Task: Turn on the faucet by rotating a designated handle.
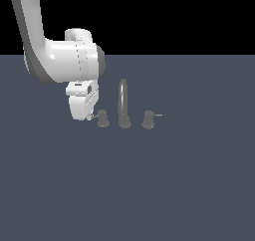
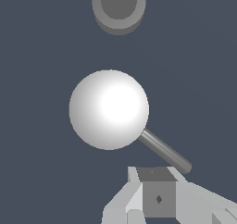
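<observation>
The faucet's tall arched spout (image 1: 123, 103) stands on a round base between two stubby grey knobs. The handle (image 1: 103, 118) is the knob on the exterior view's left, with its thin pin (image 1: 92, 116) jutting leftward. The twin knob (image 1: 148, 119) has its pin pointing right. My gripper (image 1: 89, 115) hangs just left of the handle, its tip at the pin's end. In the wrist view the handle (image 2: 109, 109) shows as a bright round top, and its pin (image 2: 164, 151) runs to the gripper (image 2: 157, 181). The fingers (image 2: 157, 195) show no gap and hold nothing.
The faucet stands on a flat dark blue-grey floor (image 1: 164, 185). The white arm (image 1: 60, 60) comes down from the upper part of the exterior view's left. The spout's round base (image 2: 118, 8) shows beyond the handle in the wrist view.
</observation>
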You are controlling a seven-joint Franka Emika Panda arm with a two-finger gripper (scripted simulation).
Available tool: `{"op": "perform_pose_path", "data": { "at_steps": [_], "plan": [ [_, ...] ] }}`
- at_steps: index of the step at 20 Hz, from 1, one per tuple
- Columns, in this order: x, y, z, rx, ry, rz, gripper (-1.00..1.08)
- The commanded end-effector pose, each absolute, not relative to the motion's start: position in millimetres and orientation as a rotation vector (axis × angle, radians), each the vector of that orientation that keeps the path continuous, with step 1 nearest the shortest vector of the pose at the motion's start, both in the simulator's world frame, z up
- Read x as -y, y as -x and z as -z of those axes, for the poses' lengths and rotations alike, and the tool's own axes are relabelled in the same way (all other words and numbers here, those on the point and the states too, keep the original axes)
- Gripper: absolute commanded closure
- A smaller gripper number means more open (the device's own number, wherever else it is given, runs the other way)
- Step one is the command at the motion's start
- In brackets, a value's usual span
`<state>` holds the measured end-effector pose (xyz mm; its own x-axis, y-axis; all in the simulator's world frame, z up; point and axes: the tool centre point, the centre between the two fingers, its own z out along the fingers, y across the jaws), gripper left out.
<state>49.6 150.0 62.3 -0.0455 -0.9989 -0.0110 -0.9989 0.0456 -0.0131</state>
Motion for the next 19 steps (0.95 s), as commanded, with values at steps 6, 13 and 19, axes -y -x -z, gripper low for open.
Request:
{"op": "perform_pose_path", "data": {
  "at_steps": [6, 13, 19],
  "plan": [
    [-122.8, -31.7, -62.6, -2.278, 2.158, 0.001, 1.08],
    [-117.4, -28.0, -62.4, -2.257, 2.172, -0.005, 1.08],
    [-77.0, -32.6, -62.8, -2.281, 2.159, 0.000, 1.08]
  ]
}}
